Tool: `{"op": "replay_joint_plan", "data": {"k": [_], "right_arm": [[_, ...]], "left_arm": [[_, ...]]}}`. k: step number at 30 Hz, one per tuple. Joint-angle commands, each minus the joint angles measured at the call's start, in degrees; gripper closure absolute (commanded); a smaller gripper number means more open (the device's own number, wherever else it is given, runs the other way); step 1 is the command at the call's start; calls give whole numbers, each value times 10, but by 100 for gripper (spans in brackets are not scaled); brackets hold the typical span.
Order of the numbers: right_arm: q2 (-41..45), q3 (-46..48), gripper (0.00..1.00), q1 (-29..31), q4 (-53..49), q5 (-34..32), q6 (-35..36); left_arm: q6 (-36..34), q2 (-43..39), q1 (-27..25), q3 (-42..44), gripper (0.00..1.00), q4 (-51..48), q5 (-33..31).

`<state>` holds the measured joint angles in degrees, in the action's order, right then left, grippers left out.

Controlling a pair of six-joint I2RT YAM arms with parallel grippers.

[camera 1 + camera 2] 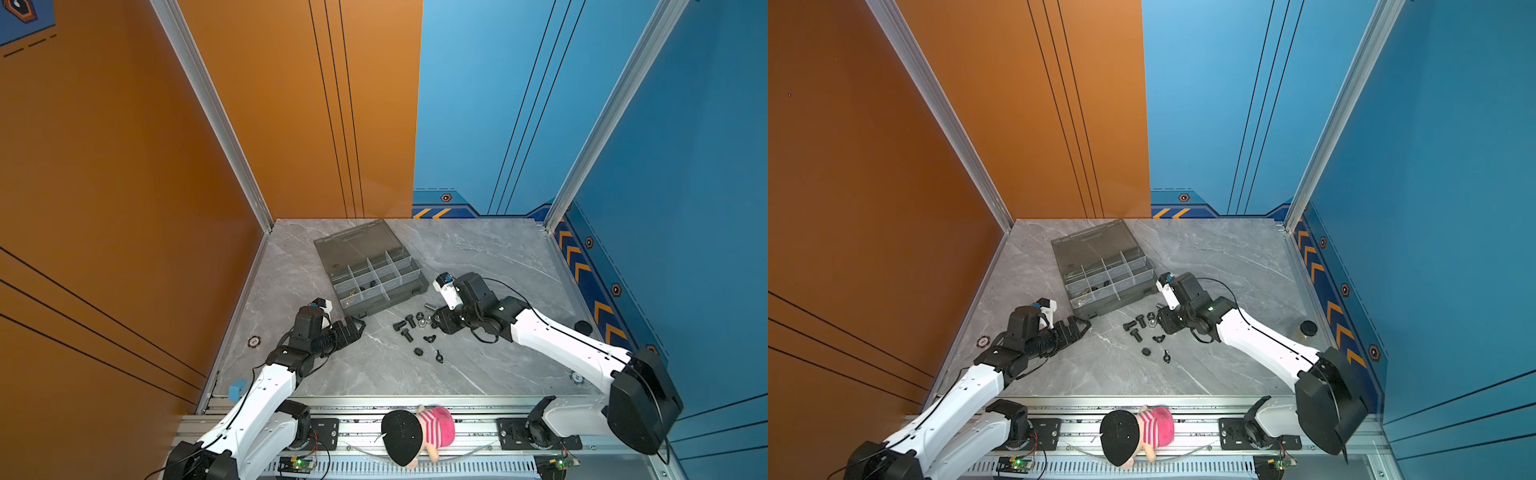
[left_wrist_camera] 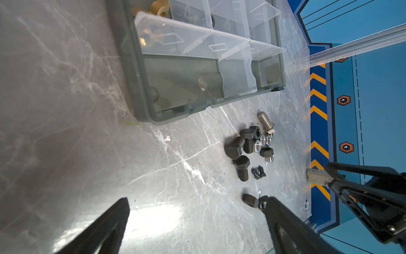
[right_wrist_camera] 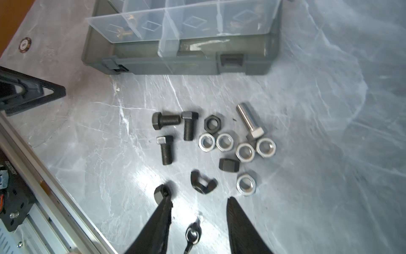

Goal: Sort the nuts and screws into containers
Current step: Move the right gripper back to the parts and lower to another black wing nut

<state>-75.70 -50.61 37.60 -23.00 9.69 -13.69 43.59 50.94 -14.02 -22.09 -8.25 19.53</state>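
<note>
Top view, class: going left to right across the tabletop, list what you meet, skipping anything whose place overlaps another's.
In a top view: round token → left gripper → black screws → lone black wing nut → jar with black lid.

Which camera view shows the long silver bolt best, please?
The right wrist view: the silver bolt lies close, sharp and whole. The left wrist view shows the bolt smaller; in both top views it is a tiny sliver.
</note>
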Motion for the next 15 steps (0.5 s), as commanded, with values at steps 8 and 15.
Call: {"op": "replay_joint_plan", "data": {"k": [8, 15], "right_arm": [[65, 99, 56, 12, -30, -38, -128], [74, 140, 56, 47, 20, -41, -173]], "left_arm": [[-2, 18, -10, -25, 2, 15, -15], [-1, 37, -17, -26, 2, 30, -13]]}}
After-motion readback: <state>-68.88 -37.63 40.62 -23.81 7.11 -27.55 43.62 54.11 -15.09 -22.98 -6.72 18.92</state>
